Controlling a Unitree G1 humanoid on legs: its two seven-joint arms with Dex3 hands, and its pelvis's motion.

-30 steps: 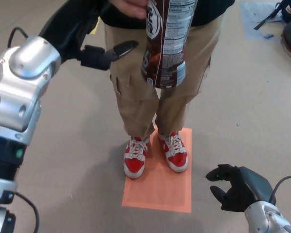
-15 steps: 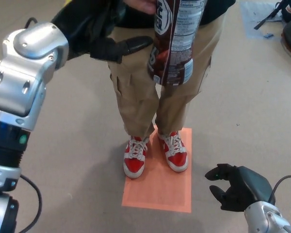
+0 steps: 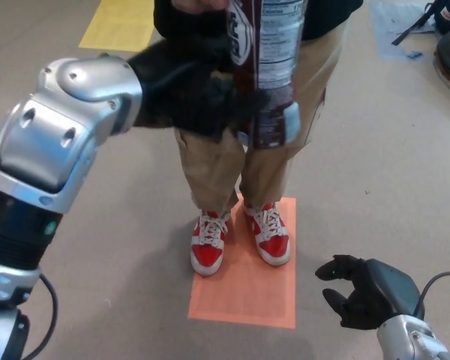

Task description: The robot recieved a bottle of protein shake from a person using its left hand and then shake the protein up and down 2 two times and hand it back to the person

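Close the black left hand (grip unclear, blurred) firmly around the brown plastic protein shake bottle before the person's hand releases; idle right hand loosely open.

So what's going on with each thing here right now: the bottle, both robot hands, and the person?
Brown protein shake bottle: upright, held from above by the person's hand.
Left robot hand: raised against the bottle's side; blurred, grip unclear.
Right robot hand: low, fingers apart, holding nothing.
Person in tan trousers: standing, red shoes on an orange floor mat.
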